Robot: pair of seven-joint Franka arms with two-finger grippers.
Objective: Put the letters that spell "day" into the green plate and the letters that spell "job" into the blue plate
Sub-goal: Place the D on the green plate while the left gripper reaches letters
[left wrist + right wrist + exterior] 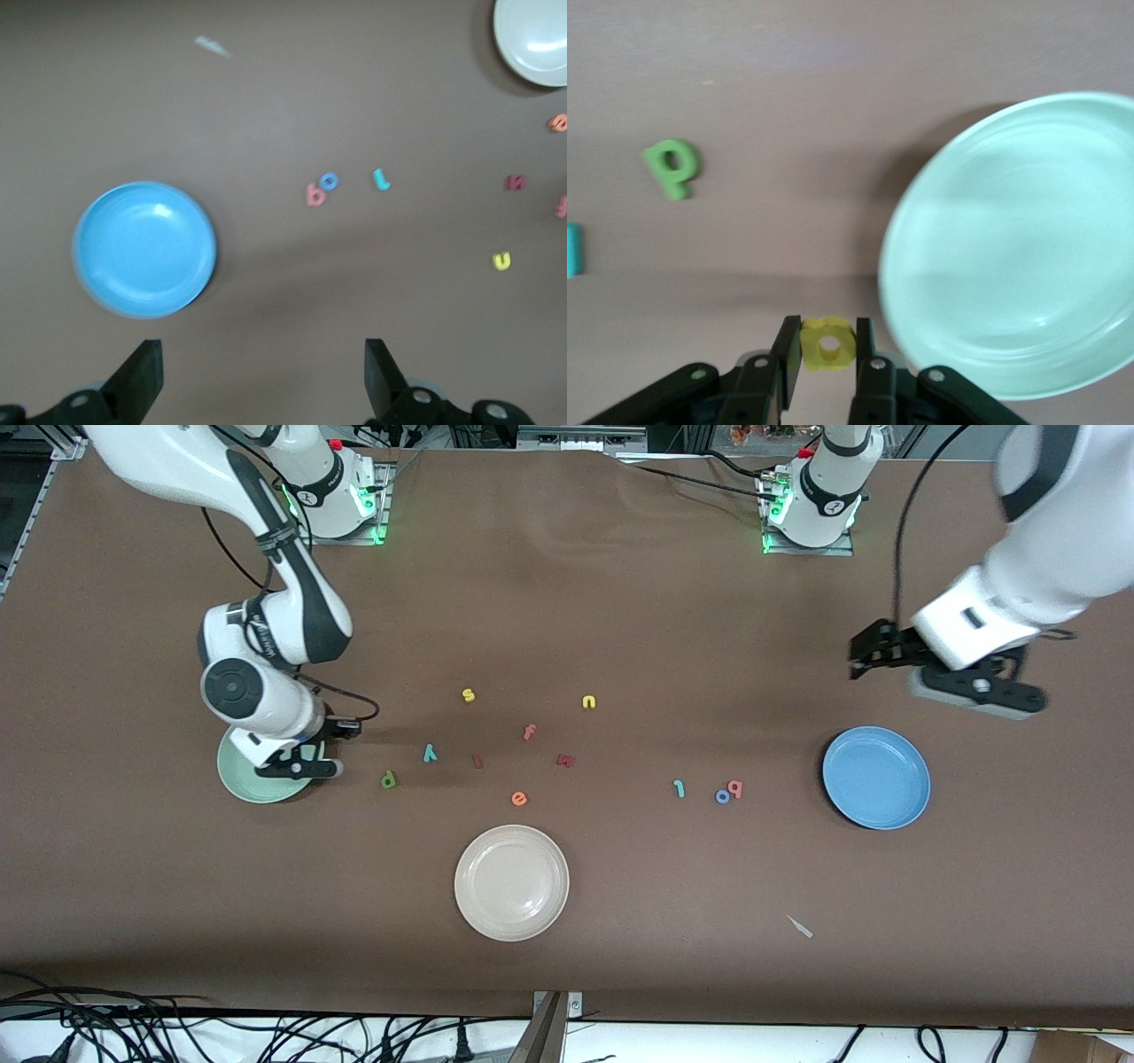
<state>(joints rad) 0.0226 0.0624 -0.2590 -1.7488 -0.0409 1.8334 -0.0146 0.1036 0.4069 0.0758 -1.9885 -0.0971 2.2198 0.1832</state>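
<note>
The brown table (620,602) has wide bare stretches along the edge nearest the front camera and between the two arm bases; the letters cluster in a band across its middle. The cream plate (511,882) lies nearest the front camera, with nothing in it. The blue plate (876,778) sits toward the left arm's end, also holding nothing, with bare cloth all round its rim. The green plate (244,784) sits toward the right arm's end, its bowl bare in the right wrist view, partly covered by the arm in the front view. The left gripper (263,376) hangs over bare table just beside the blue plate, fingers spread wide and holding nothing. The right gripper (827,354) is clamped on the yellow "a" (827,343), apparently just off the green plate's rim rather than over its bowl. The dark green "d" (388,780) and teal "y" (430,754) lie near the green plate. The teal "j" (679,788), blue "o" (722,796) and pinkish "b" (735,787) lie between the cream and blue plates, "o" and "b" touching.
</note>
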